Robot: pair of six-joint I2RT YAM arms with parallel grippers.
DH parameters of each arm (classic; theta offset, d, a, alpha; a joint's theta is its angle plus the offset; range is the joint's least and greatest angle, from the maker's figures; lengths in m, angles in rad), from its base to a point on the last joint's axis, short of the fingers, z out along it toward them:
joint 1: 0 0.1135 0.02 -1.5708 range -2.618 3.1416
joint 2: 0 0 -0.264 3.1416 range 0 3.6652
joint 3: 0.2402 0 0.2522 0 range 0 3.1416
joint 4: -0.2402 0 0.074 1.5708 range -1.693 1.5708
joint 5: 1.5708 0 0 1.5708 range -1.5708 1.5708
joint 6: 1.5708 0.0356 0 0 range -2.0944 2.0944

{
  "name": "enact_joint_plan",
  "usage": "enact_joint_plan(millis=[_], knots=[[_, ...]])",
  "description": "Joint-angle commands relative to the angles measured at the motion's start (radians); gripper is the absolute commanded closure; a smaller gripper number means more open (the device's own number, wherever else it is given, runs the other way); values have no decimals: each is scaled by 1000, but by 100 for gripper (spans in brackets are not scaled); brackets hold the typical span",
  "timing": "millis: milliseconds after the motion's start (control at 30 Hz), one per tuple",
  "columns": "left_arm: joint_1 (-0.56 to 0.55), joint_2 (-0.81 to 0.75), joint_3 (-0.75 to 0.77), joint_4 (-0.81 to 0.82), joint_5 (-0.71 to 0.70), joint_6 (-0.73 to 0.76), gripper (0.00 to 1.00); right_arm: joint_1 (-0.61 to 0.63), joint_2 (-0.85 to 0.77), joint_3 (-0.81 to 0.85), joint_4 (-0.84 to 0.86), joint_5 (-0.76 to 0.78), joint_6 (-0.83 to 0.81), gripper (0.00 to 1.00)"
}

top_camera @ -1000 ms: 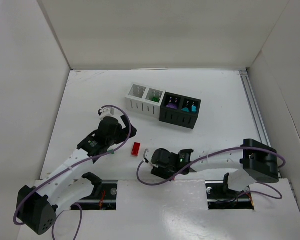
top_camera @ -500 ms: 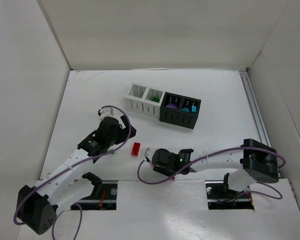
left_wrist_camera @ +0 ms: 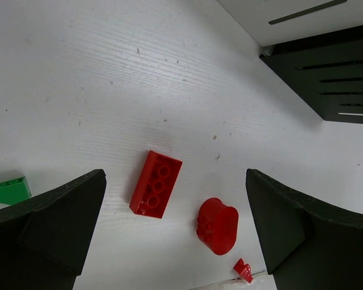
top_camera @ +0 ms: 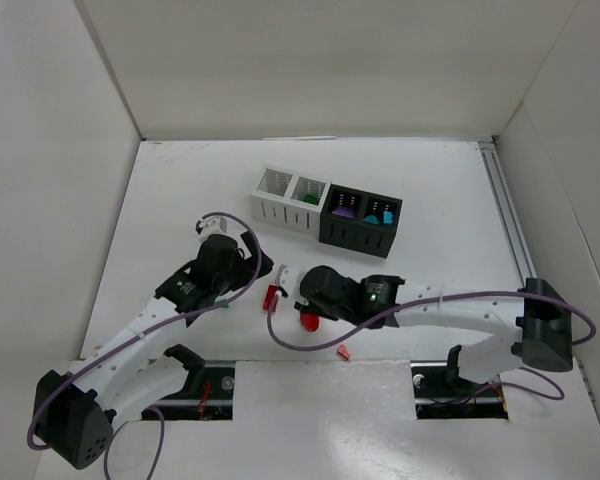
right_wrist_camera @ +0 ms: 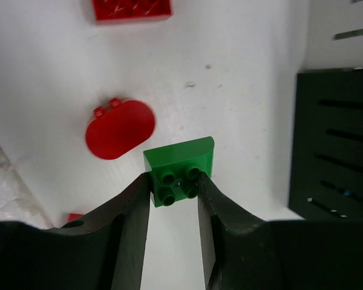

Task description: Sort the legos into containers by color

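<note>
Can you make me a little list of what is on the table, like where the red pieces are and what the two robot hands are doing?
Right gripper: shut on a green lego
Left gripper: open, holding nothing, over the red brick
Loose on the table: red brick, red oval lego, tiny red bit
Containers: four joined cups, two white, two black
Already in cups: green piece in a white one; purple piece and teal piece in the black ones
</note>
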Motion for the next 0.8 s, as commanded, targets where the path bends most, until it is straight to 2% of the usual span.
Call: enact_joint_plan(millis=[0, 133, 200, 300, 533, 767], knots=[[4, -3, 22, -33, -2, -44, 0, -55, -46, 86, 7, 17, -136, 68], [4, -3, 22, -91, -46, -93, 0, -159, -46, 167, 36, -32, -227, 68], [4, -3, 22, -111, -56, -133, 0, -243, -46, 202, 91, -121, -275, 68], [4, -3, 22, -111, -66, -142, 0, -315, -34, 239, 160, -165, -322, 68], [59, 34, 45, -157, -76, -180, 0, -510, 131, 420, 205, -363, -423, 68], [187, 92, 45, -189, -50, -199, 0, -560, 342, 618, 184, -445, -454, 68]])
